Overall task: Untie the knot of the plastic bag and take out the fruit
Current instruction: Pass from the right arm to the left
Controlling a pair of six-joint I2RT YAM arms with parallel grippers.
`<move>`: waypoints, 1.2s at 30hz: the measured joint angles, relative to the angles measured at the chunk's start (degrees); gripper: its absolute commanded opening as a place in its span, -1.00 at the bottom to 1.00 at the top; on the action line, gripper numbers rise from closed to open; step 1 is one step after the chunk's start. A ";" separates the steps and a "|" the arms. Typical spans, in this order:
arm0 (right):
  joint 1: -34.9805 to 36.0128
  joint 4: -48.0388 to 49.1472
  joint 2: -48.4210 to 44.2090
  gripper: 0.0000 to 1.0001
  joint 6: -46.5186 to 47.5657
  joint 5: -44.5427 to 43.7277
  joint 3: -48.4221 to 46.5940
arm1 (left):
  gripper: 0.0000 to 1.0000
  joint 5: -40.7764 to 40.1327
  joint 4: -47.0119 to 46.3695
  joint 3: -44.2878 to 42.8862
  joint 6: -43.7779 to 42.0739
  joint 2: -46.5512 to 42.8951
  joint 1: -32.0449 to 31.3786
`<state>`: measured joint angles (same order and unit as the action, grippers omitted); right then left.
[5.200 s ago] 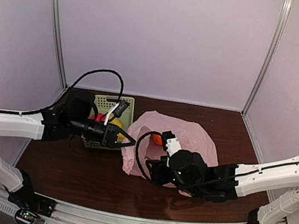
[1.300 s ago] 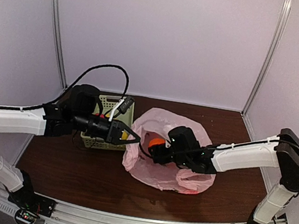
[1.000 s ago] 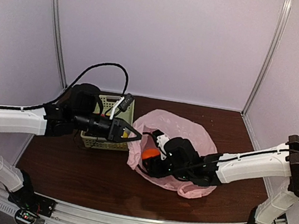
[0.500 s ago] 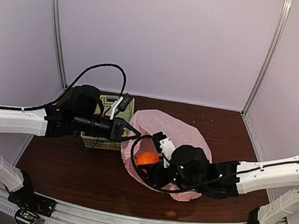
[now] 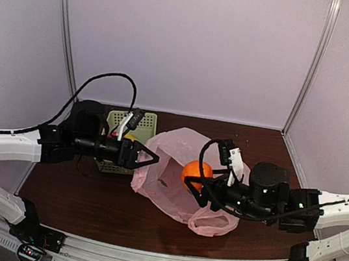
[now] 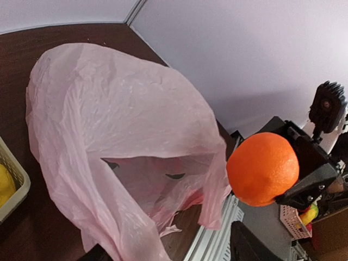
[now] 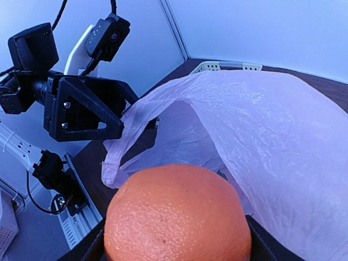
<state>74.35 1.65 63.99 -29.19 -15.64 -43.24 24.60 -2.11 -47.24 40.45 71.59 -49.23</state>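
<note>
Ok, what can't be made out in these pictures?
- Basket contents: top view, the left arm covers most; left wrist view cuts it at the edge.
- Inside the bag: folds hide any remaining fruit, every view.
- Right gripper fingertips: right wrist view, the orange blocks them.

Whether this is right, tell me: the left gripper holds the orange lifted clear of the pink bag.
Not quite. It is the right gripper that holds the orange lifted clear of the pink bag. The top external view shows the arm reaching in from the right with the fruit between its fingers.
</note>
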 measured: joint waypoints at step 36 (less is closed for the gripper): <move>1.25 4.04 6.03 0.35 9.70 12.44 -12.94 | 0.95 14.49 -11.26 -5.95 -0.31 -0.79 -7.23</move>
<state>75.59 5.69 70.02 -19.49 -3.20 -56.18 39.09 -13.37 -53.19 40.14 70.81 -56.47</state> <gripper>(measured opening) 0.713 0.976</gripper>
